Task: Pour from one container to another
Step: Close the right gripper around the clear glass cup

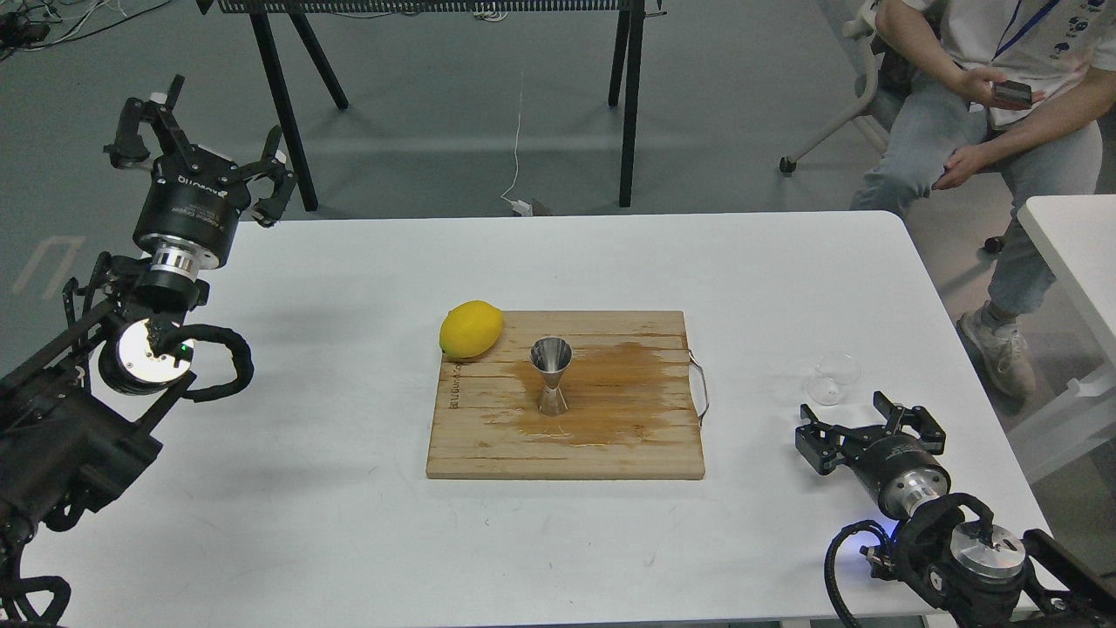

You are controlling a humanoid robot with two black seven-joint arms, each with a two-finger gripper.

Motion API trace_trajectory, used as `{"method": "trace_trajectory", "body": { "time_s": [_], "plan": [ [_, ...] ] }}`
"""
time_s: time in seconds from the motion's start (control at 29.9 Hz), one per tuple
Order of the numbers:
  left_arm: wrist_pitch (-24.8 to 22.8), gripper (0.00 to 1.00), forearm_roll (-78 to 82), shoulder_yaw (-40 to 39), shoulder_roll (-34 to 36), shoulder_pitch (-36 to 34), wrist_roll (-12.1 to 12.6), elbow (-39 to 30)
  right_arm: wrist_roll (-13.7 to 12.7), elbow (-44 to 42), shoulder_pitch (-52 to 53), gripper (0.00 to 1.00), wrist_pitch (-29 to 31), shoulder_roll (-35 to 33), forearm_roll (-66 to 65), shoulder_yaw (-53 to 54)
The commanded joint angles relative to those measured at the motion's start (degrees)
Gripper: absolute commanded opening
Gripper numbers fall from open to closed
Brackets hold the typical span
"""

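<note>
Steel jigger (551,376) stands upright near the centre of the wooden cutting board (488,436), wide cone mouth up; its inside looks like bare shiny metal and I can't tell if any liquid is in it. Board around the jigger is wet: a dark stain (623,392) spreads from its base, mostly to the side away from the lemon, almost as far as the metal handle loop (700,397) on that board edge. Lemon (471,329) sits at the board's far corner on the other side of the jigger, overhanging the edge, close to the jigger but not touching it. Clear glass cup (831,377) is off the board, on the white table (305,523) well beyond the handle edge; it looks tilted or on its side, orientation hard to read, and no liquid is visible in it. Right tool (870,427) sits low at the table just on the near side of the cup, fingers spread wide, gripping nothing, not touching the cup. Left tool (199,148) is raised at the far table corner, well away from the board on the lemon side, fingers splayed wide, also gripping nothing. A seated person (985,105) is beyond the table, past the cup side.
</note>
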Motion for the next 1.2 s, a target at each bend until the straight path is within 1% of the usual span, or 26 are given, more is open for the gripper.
{"method": "trace_trajectory", "body": {
  "time_s": [0.0, 0.1, 0.33, 0.43, 0.53, 0.77, 1.0, 1.14, 1.17],
  "plan": [
    [0.0, 1.0, 0.0, 0.0, 0.0, 0.2, 0.0, 0.3, -0.2, -0.3, 0.4, 0.99, 0.2, 0.1, -0.1, 0.2],
    [0.0, 1.0, 0.0, 0.0, 0.2, 0.2, 0.0, 0.3, -0.3, -0.9, 1.8, 0.98, 0.1, 0.0, -0.1, 0.3],
    [0.0, 1.0, 0.0, 0.0, 0.8, 0.2, 0.0, 0.4, -0.5, -5.5, 4.9, 0.97, 0.1, 0.2, 0.0, 0.1],
    [0.0, 1.0, 0.0, 0.0, 0.8, 0.2, 0.1, 0.4, -0.4, -7.3, 5.7, 0.96, 0.3, 1.4, 0.0, 0.2],
    [0.0, 1.0, 0.0, 0.0, 0.8, 0.2, 0.0, 0.3, -0.5, -8.7, 6.9, 0.94, 0.3, 1.8, -0.1, -0.1],
    [0.0, 1.0, 0.0, 0.0, 0.8, 0.2, 0.0, 0.3, -0.5, -8.8, 7.3, 0.89, 0.5, 2.0, -0.1, -0.3],
    [0.0, 1.0, 0.0, 0.0, 0.9, 0.2, 0.0, 0.3, -0.6, -11.1, 8.6, 0.66, 1.1, 2.6, -0.1, -0.3],
    [0.0, 1.0, 0.0, 0.0, 0.9, 0.2, 0.0, 0.4, -1.1, -11.1, 8.6, 0.55, 1.3, 2.6, -0.1, -0.3],
    [0.0, 1.0, 0.0, 0.0, 0.9, 0.2, -0.1, 0.4, -1.2, -11.0, 8.7, 0.5, 1.5, 2.6, -0.1, -0.3]
  ]
}}
